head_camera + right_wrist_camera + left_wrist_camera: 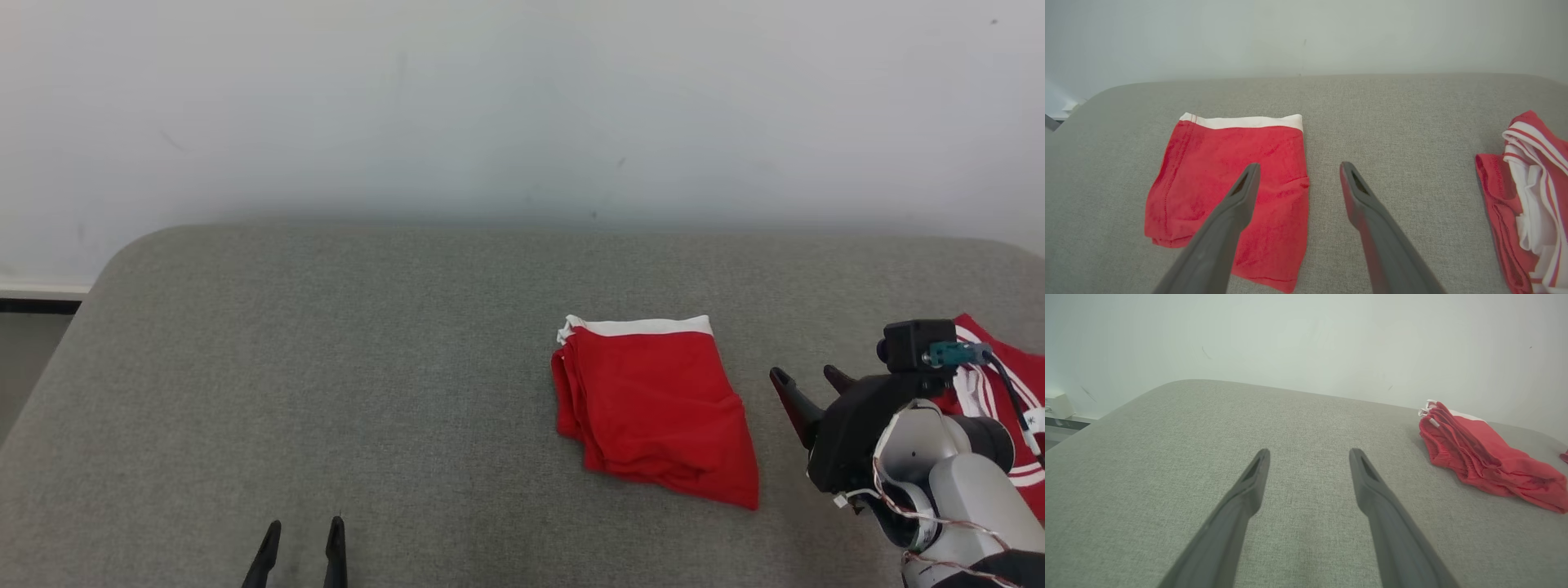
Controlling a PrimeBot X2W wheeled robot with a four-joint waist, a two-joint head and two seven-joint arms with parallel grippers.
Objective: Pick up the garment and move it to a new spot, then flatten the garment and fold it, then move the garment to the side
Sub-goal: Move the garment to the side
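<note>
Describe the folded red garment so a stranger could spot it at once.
On the grey padded table, look right of centre: the folded garment lies there. It is plain red with one white band, unlike the rumpled striped garment at the right edge.

Your counter (pixel 326 367) is covered in coarse, matt grey woven cloth. The garment (pixel 653 408) is soft red cloth, matt, with a smoother white band. Left end effector (pixel 1309 455) and right end effector (pixel 1298 169) look matt dark plastic; the wall (pixel 490 98) is smooth and matt.
</note>
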